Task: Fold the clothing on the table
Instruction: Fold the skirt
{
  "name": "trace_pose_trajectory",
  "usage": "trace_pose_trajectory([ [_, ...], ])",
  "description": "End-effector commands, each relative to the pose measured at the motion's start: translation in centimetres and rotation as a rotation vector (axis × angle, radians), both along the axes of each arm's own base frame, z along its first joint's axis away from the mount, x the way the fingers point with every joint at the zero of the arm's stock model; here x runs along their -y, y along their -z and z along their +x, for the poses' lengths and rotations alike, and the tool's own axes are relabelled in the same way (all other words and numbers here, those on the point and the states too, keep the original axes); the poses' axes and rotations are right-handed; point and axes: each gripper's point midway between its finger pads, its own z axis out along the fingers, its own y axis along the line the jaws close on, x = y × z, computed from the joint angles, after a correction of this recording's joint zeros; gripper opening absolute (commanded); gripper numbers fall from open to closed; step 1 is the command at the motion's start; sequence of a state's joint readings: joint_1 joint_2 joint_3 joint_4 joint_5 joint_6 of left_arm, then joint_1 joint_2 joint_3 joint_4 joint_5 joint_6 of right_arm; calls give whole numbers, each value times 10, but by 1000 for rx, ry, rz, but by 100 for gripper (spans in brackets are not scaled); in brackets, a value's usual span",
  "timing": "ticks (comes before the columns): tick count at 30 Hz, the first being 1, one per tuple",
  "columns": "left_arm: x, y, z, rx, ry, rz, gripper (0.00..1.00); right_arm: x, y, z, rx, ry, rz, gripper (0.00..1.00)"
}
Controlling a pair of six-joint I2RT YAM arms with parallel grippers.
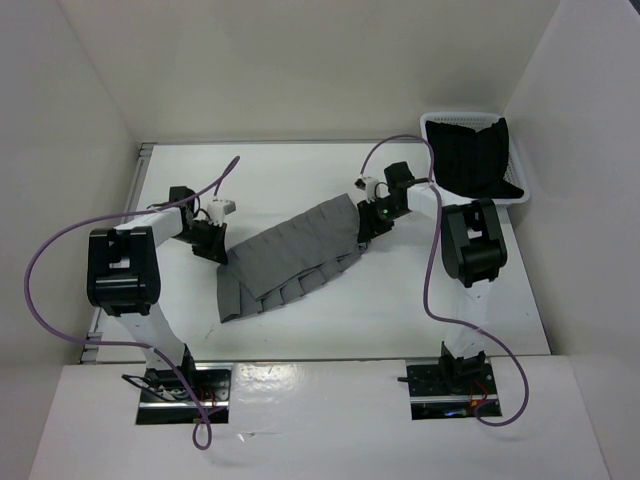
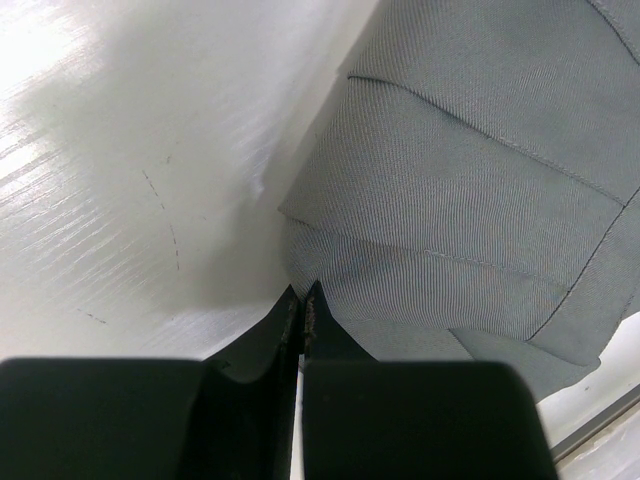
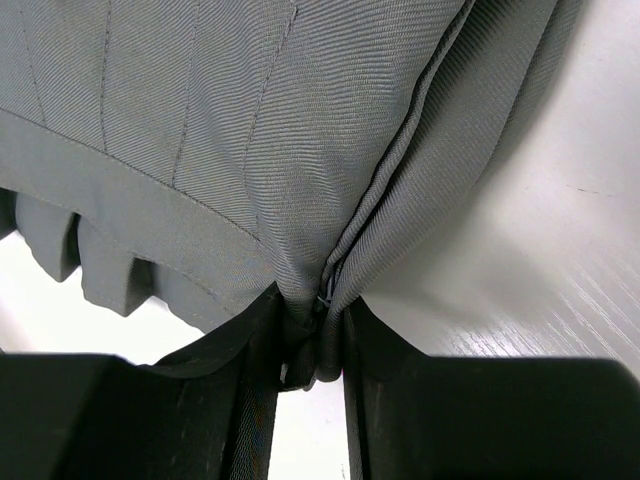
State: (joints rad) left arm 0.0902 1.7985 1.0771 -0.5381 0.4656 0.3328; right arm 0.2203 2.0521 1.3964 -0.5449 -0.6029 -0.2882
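From above, the grey skirt (image 1: 295, 255) lies slantwise mid-table (image 1: 300, 170), fanned from the near-left toward the far-right. The left gripper (image 1: 212, 245) is at its left end and the right gripper (image 1: 370, 222) at its right end. A mesh basket (image 1: 450, 118) holding black cloth (image 1: 475, 155) fills the far-right corner.

Left wrist: the left gripper (image 2: 302, 300) has its 2 fingers pressed together, nipping the skirt's (image 2: 470, 180) edge just above the table (image 2: 120, 200).

Right wrist: the right gripper (image 3: 312, 312) pinches a gathered fold of skirt (image 3: 250, 130), table (image 3: 560, 220) beside it.
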Motion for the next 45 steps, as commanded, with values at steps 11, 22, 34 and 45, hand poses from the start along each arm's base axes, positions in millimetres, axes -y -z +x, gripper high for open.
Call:
trace_pose_trajectory([
  [11, -12, 16, 3, -20, -18, 58, 0, 25, -36, 44, 201, 153, -232, 0],
  [22, -10, 14, 11, -48, -31, 41, 0, 12, -93, 64, 479, 237, -506, 0],
  [34, -7, 17, 16, -71, -34, 19, 0, -108, -162, 6, 679, 4, -434, 0],
  [45, -6, 18, 13, -79, -32, 10, 0, -184, -208, -44, 734, -147, -318, 0],
])
